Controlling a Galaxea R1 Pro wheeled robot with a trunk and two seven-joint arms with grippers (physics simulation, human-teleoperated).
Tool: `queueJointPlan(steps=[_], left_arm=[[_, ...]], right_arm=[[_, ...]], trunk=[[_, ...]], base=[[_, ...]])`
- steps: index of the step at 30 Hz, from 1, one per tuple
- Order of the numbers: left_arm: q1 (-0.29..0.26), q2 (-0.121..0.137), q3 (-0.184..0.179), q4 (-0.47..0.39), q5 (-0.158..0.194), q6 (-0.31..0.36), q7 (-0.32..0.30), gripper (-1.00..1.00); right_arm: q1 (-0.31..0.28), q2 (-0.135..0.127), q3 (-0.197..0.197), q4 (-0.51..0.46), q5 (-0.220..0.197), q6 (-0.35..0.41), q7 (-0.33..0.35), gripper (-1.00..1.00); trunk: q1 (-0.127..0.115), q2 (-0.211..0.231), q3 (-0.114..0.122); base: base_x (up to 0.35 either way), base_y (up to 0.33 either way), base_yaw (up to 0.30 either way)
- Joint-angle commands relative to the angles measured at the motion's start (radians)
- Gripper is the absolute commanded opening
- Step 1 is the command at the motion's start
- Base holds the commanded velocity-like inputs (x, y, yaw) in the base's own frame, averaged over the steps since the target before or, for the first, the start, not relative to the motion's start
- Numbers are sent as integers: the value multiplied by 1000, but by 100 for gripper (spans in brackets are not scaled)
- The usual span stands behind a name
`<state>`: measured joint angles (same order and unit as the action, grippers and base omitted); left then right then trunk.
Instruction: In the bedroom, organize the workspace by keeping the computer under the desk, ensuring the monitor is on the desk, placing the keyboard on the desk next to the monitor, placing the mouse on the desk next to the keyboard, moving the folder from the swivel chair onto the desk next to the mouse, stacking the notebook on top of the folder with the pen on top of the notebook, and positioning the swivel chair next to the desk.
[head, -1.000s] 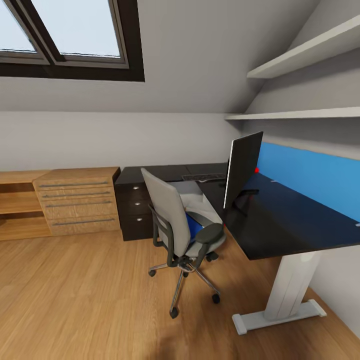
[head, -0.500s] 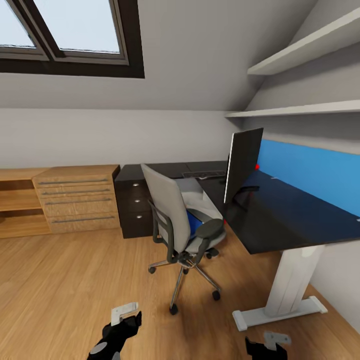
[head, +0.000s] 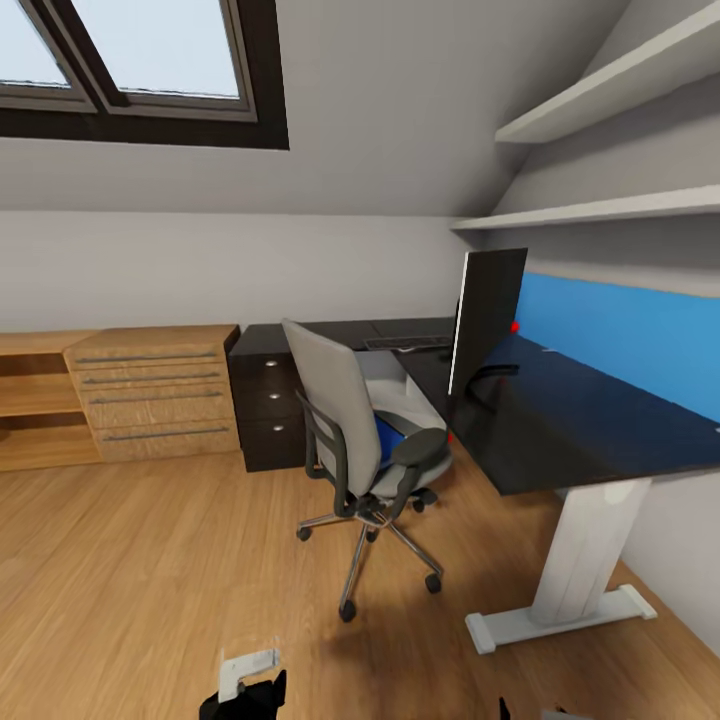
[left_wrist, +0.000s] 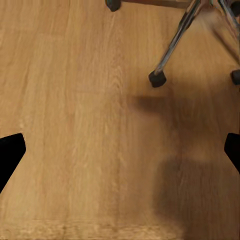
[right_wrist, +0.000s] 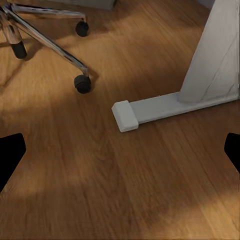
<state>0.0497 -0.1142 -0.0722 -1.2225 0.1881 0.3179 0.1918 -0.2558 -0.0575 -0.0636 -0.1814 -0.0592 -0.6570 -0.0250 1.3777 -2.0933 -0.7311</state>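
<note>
- Blue is your target: the folder (head: 389, 437) lies on the seat of the swivel chair (head: 360, 440), half hidden behind the near armrest, with pale cloth or paper just behind it that you cannot identify from here.
- Your bench (head: 560, 420) runs along the right wall with the monitor (head: 486, 330) upright on it; the keyboard (head: 407, 343) lies on the far corner section, near the monitor's stand.
- Your left end effector (head: 245, 685) sits low at the edge of the head view over bare wooden floor (head: 150, 570). In its wrist view the dark fingertips (left_wrist: 10, 152) stand far apart with nothing between them.
- Your right end effector (right_wrist: 120, 150) is likewise spread wide and empty, looking down at the bench's white foot (right_wrist: 165, 107) and a chair caster (right_wrist: 82, 83).
- You are well short of the chair, so roll closer first, coming in on the open seat side rather than over the armrest.
- Raise an arm only once the seat is within reach, and watch the chrome legs: nudging a caster would probably swing the chair and move the folder.
- Slide fingers under the folder's edge; it looks thin and flat.
</note>
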Motion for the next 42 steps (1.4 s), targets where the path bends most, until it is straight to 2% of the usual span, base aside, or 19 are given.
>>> queueJointPlan(steps=[1, 4, 7, 10, 15, 25, 29, 30, 33, 42], left_arm=[[1, 1, -2, 7, 10, 3, 8, 100], [4, -10, -14, -10, 7, -3, 10, 100], [4, -10, -22, -27, 7, -3, 10, 100], [4, -14, -31, -35, 6, 2, 11, 100], [4, 5, -41, -42, -4, 7, 9, 100], [4, 10, -40, -55, -6, 6, 12, 100], [4, 9, -40, -55, -4, 6, 34, 100], [4, 9, -41, -55, -4, 6, 121, 100], [4, 9, -45, -55, -3, 5, 154, 100], [4, 8, -46, -55, -2, 4, 162, 100]], right_arm=[[-1, 1, -1, 4, -5, -17, 3, 100], [-18, 18, 3, 1, 6, -9, 5, 100], [-33, 35, 3, 1, 6, -9, 5, 100], [-29, 52, 3, 2, 13, -26, 5, 100], [-40, 66, 3, 2, 23, -42, 5, 100], [-42, 69, 1, 0, 24, -67, 3, 100], [-42, 69, -1, 2, 24, -89, 2, 100], [-42, 70, -1, 2, 24, -106, 2, 100], [-42, 70, -1, 2, 24, -109, 2, 100], [-42, 71, -1, 3, 24, -110, 1, 100]], trunk=[[4, -8, -4], [4, -7, -4], [4, -7, -4], [15, -28, -13], [34, -63, -29], [73, -133, -60], [88, -161, -73], [92, -168, -76], [103, -189, -85], [138, -252, -114]], base=[[0, 0, 0], [0, 0, 0], [0, 0, 0], [0, 0, 0], [0, 0, 0], [0, 0, 0], [0, 0, 0], [0, 0, 0], [0, 0, 0], [0, 0, 38]])
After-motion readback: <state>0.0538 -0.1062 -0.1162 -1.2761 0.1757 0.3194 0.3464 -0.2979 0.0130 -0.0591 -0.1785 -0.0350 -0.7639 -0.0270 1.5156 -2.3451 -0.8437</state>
